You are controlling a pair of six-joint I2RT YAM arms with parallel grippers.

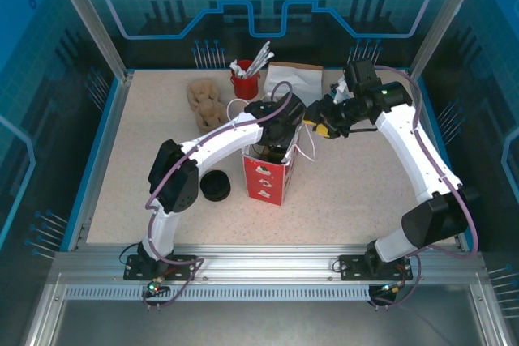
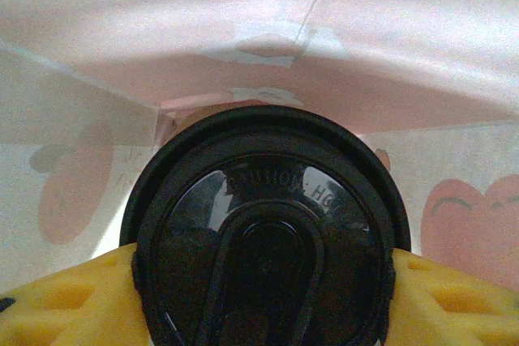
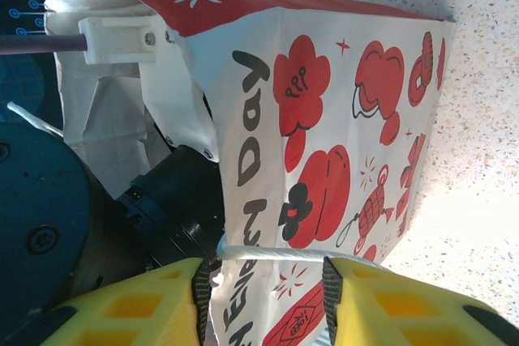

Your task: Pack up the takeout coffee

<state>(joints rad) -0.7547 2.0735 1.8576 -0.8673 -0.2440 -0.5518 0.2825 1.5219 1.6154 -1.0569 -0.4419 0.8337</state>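
Mid table (image 1: 138, 135): paper bag (image 1: 268, 177), coffee cup (image 2: 263, 241) inside it. The left gripper (image 2: 263, 289) fingers (image 2: 73, 301) clamp the cup at its 3 and 9 o'clock. At the bag's 1 o'clock, the right gripper (image 3: 263, 297) straddles the bag rim; can't tell if pinching.

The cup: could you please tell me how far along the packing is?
Done: the lidded cup is inside the bag. In hand: the left fingers clasp the cup's lid on both sides, and the right fingers straddle the bag's top edge. Still to do: releasing the cup and drawing the arm out; whether it rests on the bag's floor is hidden.
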